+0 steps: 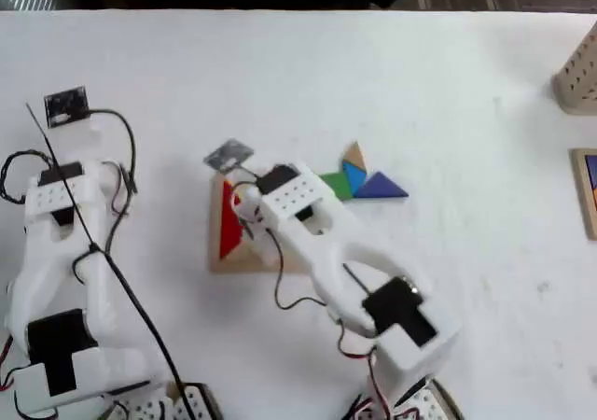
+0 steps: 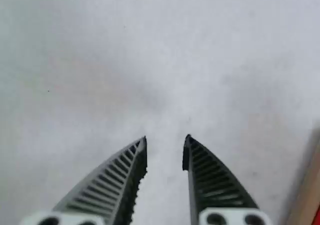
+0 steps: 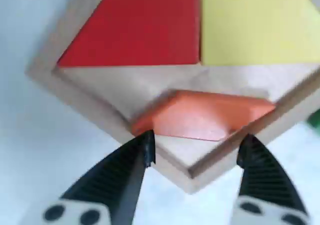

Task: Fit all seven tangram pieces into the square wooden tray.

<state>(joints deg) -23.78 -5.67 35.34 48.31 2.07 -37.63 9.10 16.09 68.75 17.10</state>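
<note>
White plastic makes up the left arm, folded at the near left of the white table; the left jaws are parted a little over bare tabletop and hold nothing. From the near middle the right arm stretches out over the square wooden tray near the table's middle. The right jaws stand wide open and empty, one tip to each side of a tray corner. Just inside that corner lies an orange flat piece; it looks tilted against the rim, though I cannot tell for sure. Deeper in the tray a red triangle and a yellow triangle lie flat, edge to edge. Beyond the tray, four pieces cluster on the table: a green piece, a dark blue triangle, a light blue piece and a tan triangle. Farthest off, at the right edge, stand a pale pegboard block and part of another wooden frame
</note>
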